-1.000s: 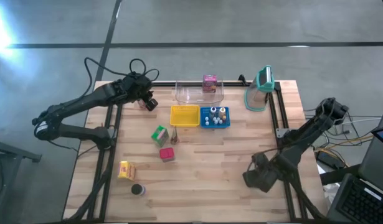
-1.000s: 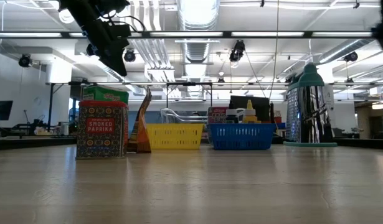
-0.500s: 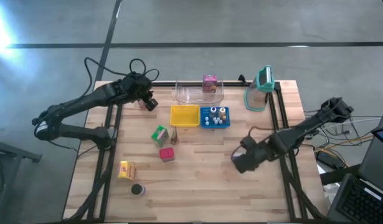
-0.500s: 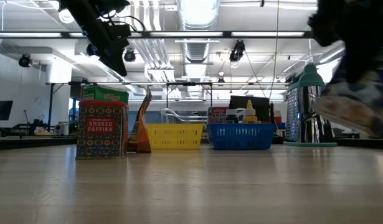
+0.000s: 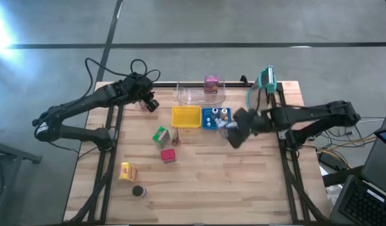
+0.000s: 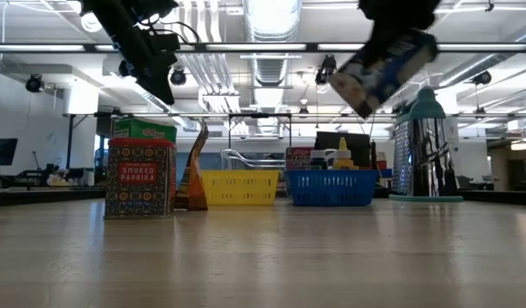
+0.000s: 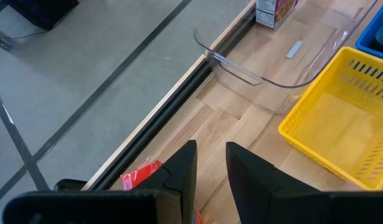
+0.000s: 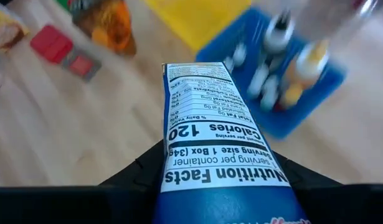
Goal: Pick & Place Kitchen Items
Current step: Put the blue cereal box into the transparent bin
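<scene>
Taking the high view as a clock face with twelve o'clock at the far edge, the left tool [image 5: 150, 104] hangs over the ten o'clock corner of the desk [image 5: 205, 182], its fingers nearly together with nothing between them; it seems parked there to leave the middle free. Near eight o'clock sit a yellow carton [image 5: 127, 171] and, closer to the near edge, a dark disc [image 5: 139, 191]. Toward the centre stand a green carton [image 5: 160, 135], a red tin [image 5: 168, 156] and a slim brown pouch [image 5: 177, 136], close to one another, which may make each harder to reach.

At twelve o'clock a clear tray [image 5: 191, 96] carries a pink carton [image 5: 211, 83] at its far side. Just nearer lie the yellow basket [image 5: 186, 117], which has nothing in it, and touching it on the right the blue basket [image 5: 206, 118], holding small bottles [image 5: 221, 115] and white balls.

The right tool [image 5: 235, 133] is raised just right of the blue basket, near one o'clock of the centre, clamped on a blue box [image 8: 213, 149]. In the right wrist view the fingers pinch the box by its broad faces with the nutrition panel facing the camera, a hold that probably keeps it from twisting. In the low view the box [image 6: 384, 68] rides tilted, high above the baskets, apparently for clearance. A metal grater with a teal top [image 5: 263, 88] stands at one o'clock.
</scene>
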Robot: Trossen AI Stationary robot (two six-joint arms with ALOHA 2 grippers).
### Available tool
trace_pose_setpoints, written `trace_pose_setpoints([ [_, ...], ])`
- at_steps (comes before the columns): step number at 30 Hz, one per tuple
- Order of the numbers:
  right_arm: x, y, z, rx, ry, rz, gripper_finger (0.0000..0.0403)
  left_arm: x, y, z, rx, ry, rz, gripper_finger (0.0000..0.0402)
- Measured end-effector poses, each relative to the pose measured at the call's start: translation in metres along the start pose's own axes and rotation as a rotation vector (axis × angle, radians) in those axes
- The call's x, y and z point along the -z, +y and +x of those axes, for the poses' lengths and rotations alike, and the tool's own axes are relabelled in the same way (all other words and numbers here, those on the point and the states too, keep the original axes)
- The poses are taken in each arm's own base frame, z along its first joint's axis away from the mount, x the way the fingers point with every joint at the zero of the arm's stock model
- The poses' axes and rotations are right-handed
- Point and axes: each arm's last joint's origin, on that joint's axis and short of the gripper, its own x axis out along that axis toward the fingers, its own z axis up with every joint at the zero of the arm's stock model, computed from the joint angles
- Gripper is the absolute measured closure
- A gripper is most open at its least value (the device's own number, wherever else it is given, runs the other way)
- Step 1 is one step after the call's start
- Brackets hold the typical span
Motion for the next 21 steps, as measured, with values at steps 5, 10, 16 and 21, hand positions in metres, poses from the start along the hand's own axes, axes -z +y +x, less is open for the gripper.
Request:
trace_pose_setpoints([
  [5,-0.048,-0.010,-0.007,0.049,-0.076,-0.136,0.0258,0.000,0.000,0.000,0.000,0.000,0.000,0.0310],
  [10,-0.096,-0.026,-0.008,0.068,-0.043,-0.226,0.0264,0.000,0.000,0.000,0.000,0.000,0.000,0.0310],
  [16,-0.146,-0.046,-0.002,0.108,0.036,-0.339,0.0247,0.000,0.000,0.000,0.000,0.000,0.000,0.0310],
  [21,-0.177,-0.060,0.011,0.161,0.138,-0.438,0.0247,0.000,0.000,0.000,0.000,0.000,0.000,0.0310],
])
